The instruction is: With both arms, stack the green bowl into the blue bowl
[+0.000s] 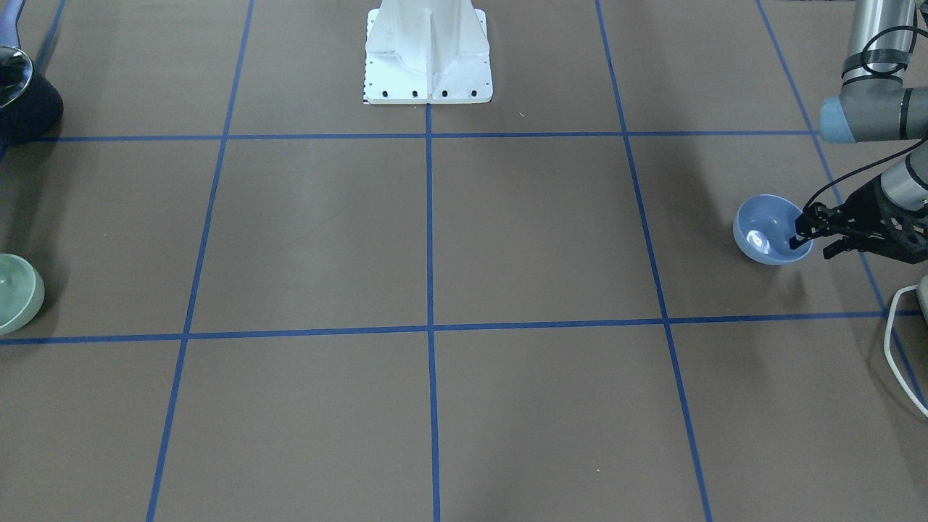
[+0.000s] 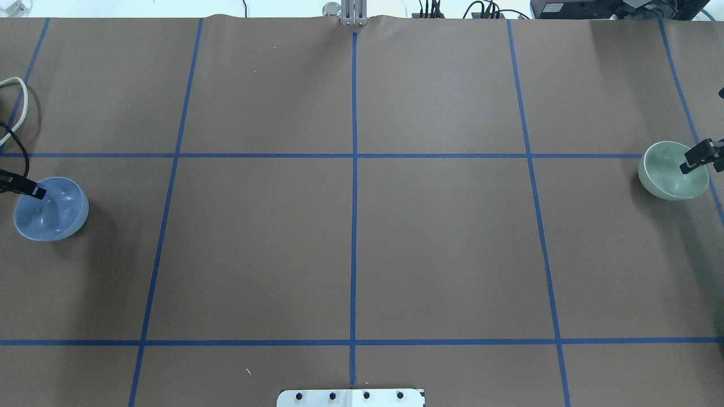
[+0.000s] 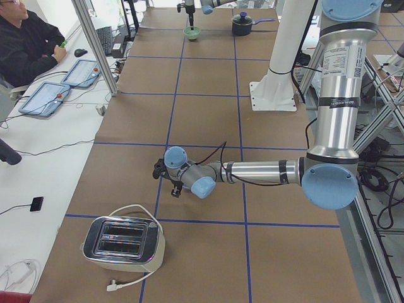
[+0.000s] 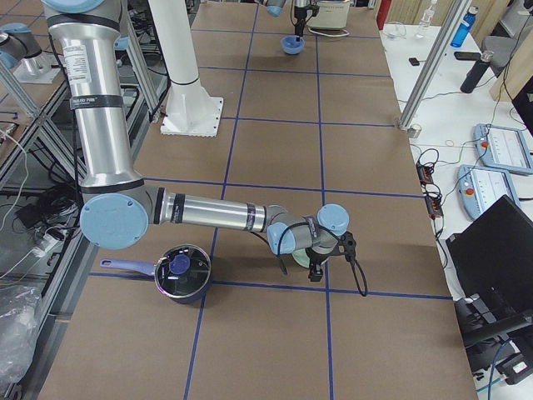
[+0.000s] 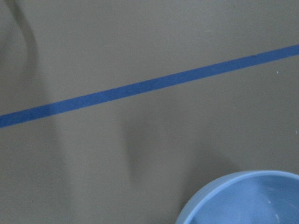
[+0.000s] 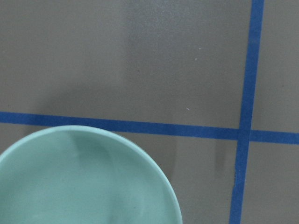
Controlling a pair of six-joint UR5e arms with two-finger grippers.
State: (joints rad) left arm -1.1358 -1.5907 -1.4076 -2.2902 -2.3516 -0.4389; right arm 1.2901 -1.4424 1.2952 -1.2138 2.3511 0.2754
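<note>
The blue bowl sits at the table's end on my left; it also shows in the overhead view and at the lower right of the left wrist view. My left gripper is open astride its rim, one finger inside and one outside. The green bowl sits at the opposite end, cut by the edge of the front-facing view, and fills the lower left of the right wrist view. My right gripper has one finger over the bowl's inside; the rest is cut off.
A dark pot stands near the green bowl. A toaster with a white cable stands beyond the blue bowl. The white pedestal is at mid-table. An operator sits at a side desk.
</note>
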